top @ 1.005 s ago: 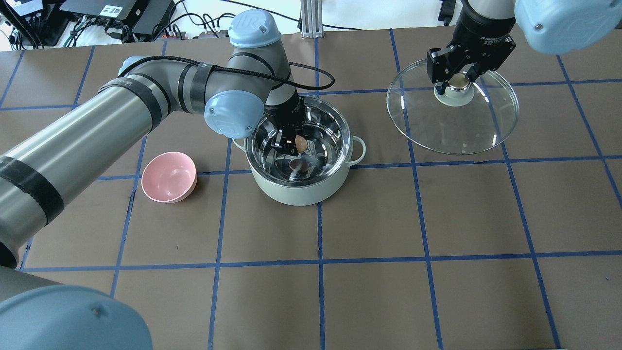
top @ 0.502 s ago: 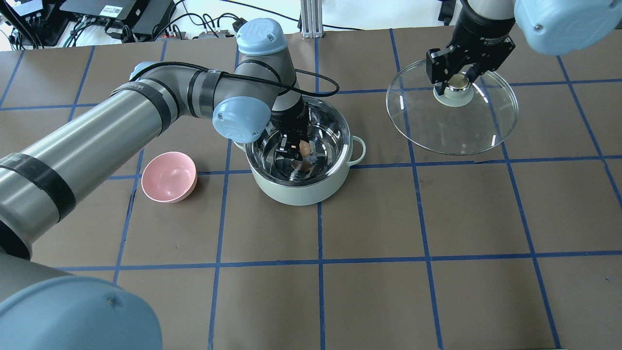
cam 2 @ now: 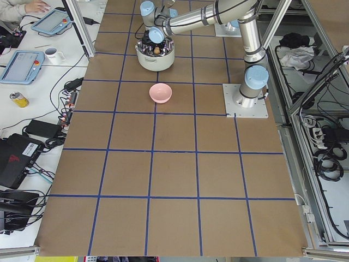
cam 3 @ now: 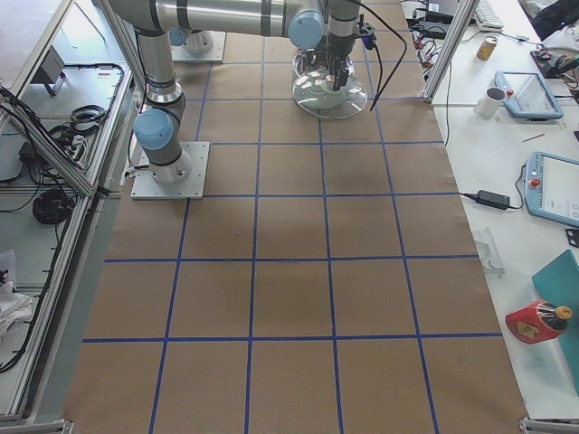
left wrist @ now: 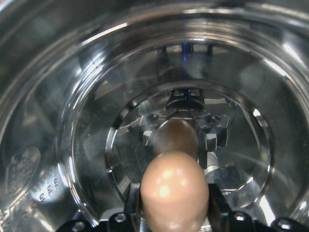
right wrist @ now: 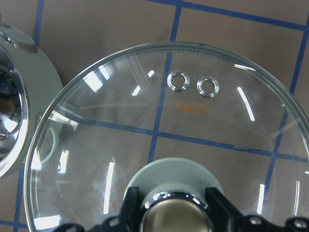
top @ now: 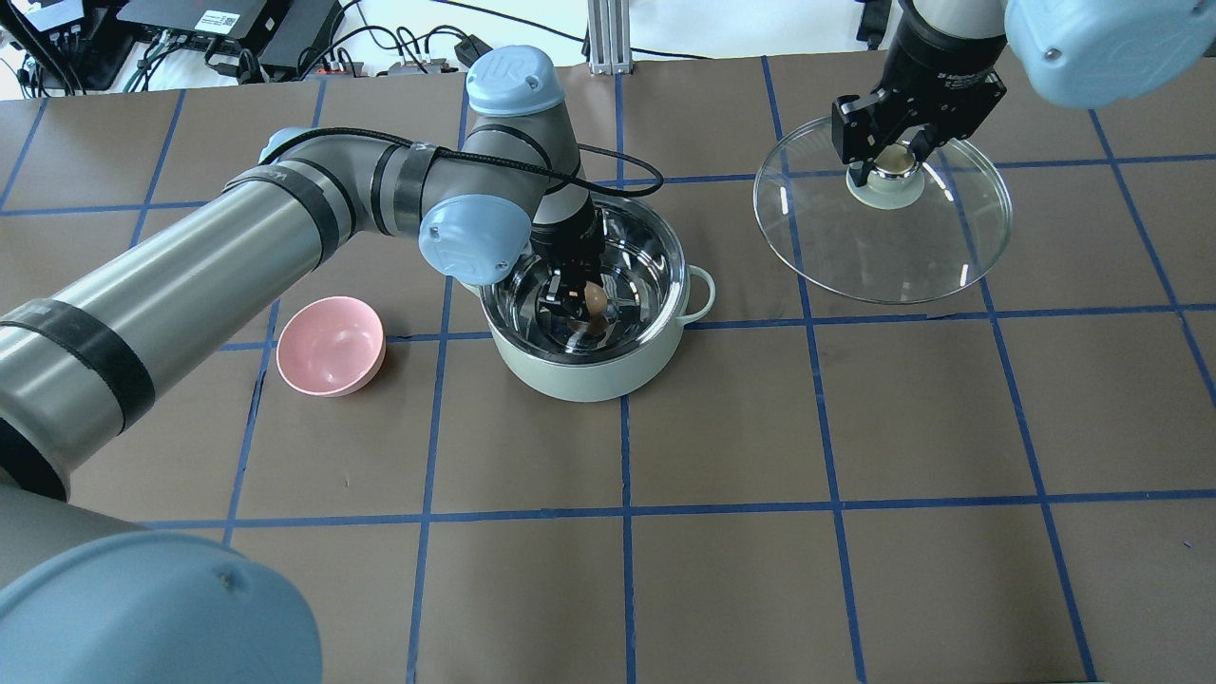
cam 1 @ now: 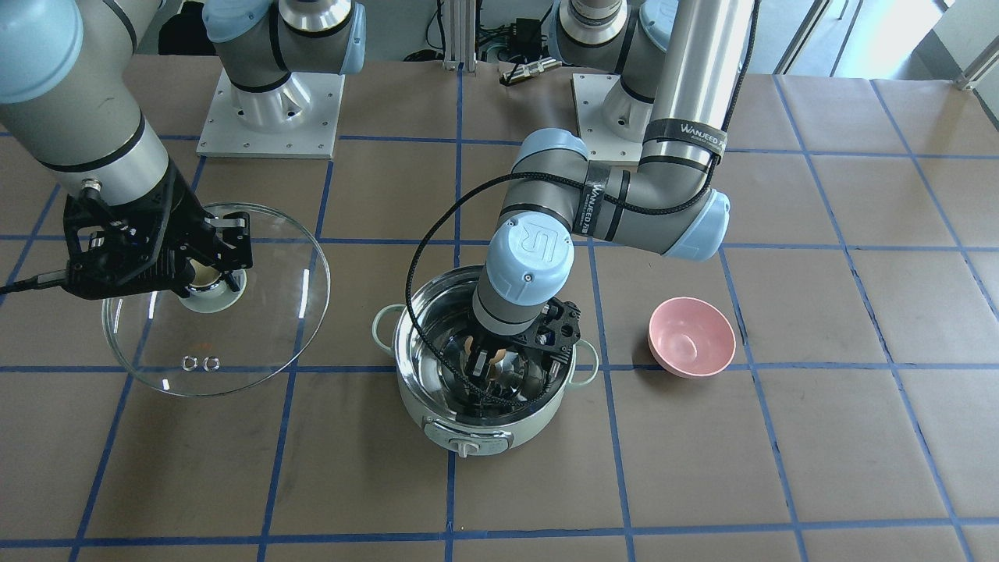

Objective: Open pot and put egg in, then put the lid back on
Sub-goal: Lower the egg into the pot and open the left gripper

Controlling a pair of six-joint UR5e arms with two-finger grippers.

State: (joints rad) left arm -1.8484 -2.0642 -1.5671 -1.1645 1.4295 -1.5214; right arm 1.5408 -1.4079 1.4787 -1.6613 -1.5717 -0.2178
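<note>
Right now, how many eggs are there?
1. The egg is gripped in the left gripper, low inside the pot; the brown reflection under it is no second egg. No others show.

Pink bowl [top: 331, 345] upright on tabletop [top: 807, 418], opening up, near left jaws, on side away from right jaws, slightly nearer robot base. Tabletop brown, crossed by blue tape grid [top: 628, 570]. Black boxes [top: 285, 38] with cables beyond far edge, possibly electronics.
</note>
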